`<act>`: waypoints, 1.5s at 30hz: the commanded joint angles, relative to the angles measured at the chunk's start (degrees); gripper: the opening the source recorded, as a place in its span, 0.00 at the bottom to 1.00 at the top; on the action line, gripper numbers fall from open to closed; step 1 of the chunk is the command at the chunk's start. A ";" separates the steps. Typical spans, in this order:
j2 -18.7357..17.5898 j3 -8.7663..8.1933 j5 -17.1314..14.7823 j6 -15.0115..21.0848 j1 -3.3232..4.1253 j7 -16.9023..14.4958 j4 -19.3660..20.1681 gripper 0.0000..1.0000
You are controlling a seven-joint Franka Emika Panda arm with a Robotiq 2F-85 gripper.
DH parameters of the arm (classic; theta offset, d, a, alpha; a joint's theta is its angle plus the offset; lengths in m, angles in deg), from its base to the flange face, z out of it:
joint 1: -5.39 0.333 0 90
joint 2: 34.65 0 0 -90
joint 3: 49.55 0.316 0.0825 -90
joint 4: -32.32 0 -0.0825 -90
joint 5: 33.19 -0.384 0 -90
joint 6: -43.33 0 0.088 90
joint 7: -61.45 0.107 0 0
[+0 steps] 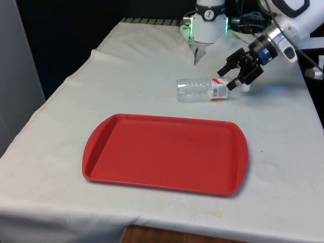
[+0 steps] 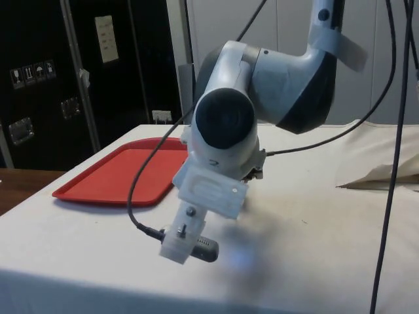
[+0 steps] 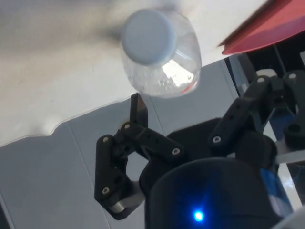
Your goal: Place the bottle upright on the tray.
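Note:
A clear plastic bottle (image 1: pixel 200 89) with a red-and-white label lies on its side on the white cloth, just behind the red tray (image 1: pixel 162 152). Its cap points to the front view's right. My gripper (image 1: pixel 227 79) is low at that cap end, open, with one finger above the neck and the other beside the cap. The wrist view looks straight at the pale cap of the bottle (image 3: pixel 155 47); it lies ahead of the spread fingers (image 3: pixel 137 109), not between them. The tray (image 2: pixel 118 173) lies flat beyond the arm in the side view.
The tray (image 1: pixel 101 172) has nothing on it and lies near the table's front edge. A fold of white cloth (image 1: pixel 195 53) stands up behind the bottle, near the robot's base. Bare cloth stretches to both sides of the tray.

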 commanded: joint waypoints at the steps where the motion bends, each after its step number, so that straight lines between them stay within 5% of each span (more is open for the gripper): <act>1: -0.40 -0.23 0.74 0.34 0.00 0.46 -0.11 1.00; 39: -3.27 -0.29 1.03 -0.23 -0.06 0.97 -0.97 1.00; 45: -3.21 -0.69 1.32 0.11 -0.57 0.74 -0.69 1.00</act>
